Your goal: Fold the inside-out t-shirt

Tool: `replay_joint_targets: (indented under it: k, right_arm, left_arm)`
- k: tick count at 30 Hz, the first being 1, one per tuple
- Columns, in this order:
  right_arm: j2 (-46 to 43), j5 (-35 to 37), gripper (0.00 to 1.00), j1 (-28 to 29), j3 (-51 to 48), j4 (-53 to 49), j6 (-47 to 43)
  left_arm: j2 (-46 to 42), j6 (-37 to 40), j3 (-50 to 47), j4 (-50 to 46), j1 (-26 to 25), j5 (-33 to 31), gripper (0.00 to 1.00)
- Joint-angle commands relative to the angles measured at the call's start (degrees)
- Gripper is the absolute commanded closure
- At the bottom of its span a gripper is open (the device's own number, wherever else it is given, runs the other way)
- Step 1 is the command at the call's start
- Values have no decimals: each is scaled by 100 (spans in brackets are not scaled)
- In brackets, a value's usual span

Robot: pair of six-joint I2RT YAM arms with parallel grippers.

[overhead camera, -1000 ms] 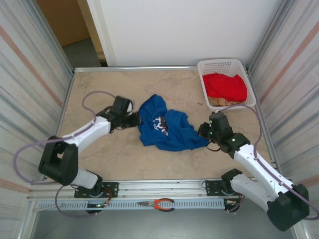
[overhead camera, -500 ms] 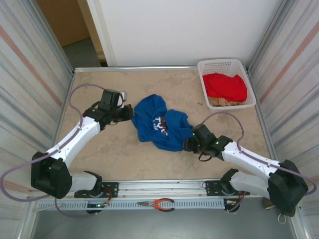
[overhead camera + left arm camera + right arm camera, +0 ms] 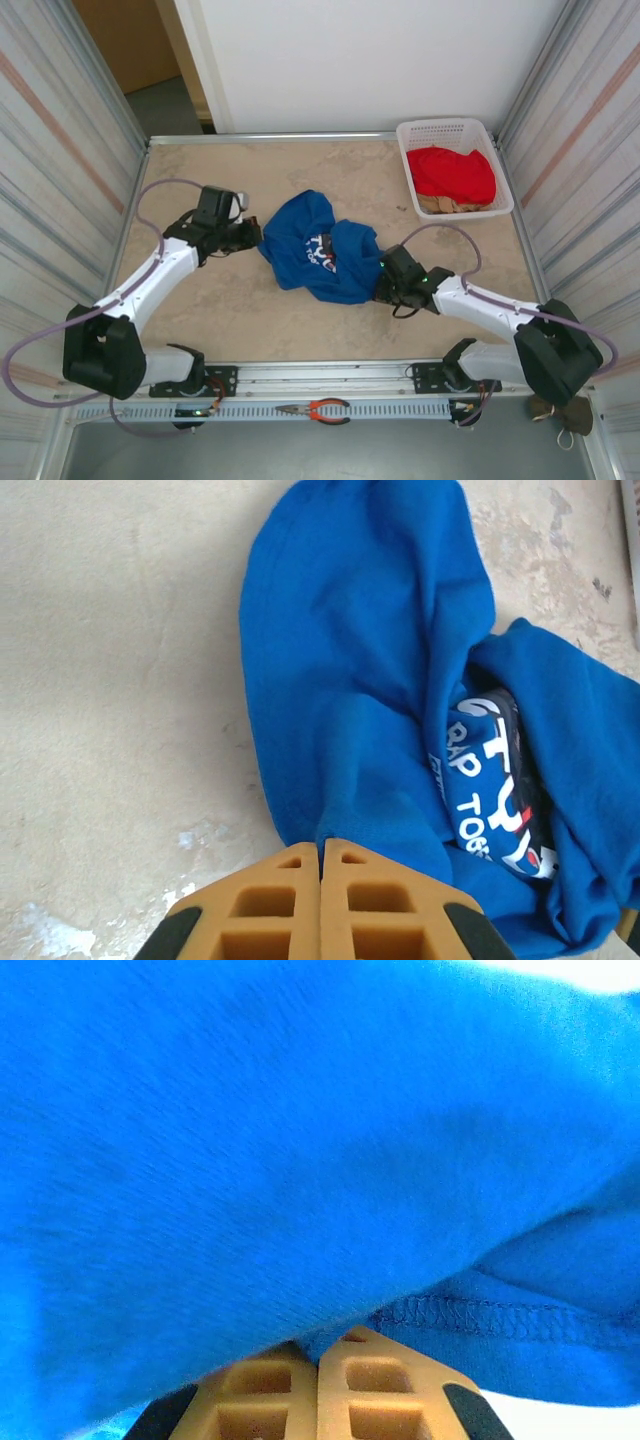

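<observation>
Left gripper (image 3: 252,233), top view: at left edge of crumpled t-shirt (image 3: 320,252) mid-table; right gripper (image 3: 384,284) at its near-right edge. Shirt's long axis runs roughly between them. Bare table (image 3: 200,310) to left and near side; basket (image 3: 455,130) well apart, far right.
Left wrist: fingers (image 3: 280,920) pressed together, pinching blue fold; lettering (image 3: 490,800) just right.
Right wrist: fingers together, cloth nipped at tips.
</observation>
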Motion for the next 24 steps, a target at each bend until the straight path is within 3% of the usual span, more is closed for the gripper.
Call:
replay_joint_targets:
  k: [1,5,8,11,15,24]
  right_arm:
    - [-699,-103,100,-435,826,-310,-519]
    - [-1691,-632,100,-1644,2209,-998,-1014]
    - [-1769,-1103,100,-2532,3478,-1400,-1287]
    - [-1597,-1337,100,-3012,4558,-1607,-1463]
    - [-1348,-1701,100,-3305,5250,-1607,-1410]
    - [-1440,-2060,100,-3312,5540,-1350,-1103]
  left_arm:
    - [-176,-77,98,162,483,398,100]
    - [-409,-127,634,88,1108,659,100]
    - [-558,-319,1171,144,1417,825,100]
    - [-642,-519,1741,261,1549,844,100]
    - [-616,-722,2488,326,1567,886,100]
    - [-785,-897,3612,366,1568,1028,100]
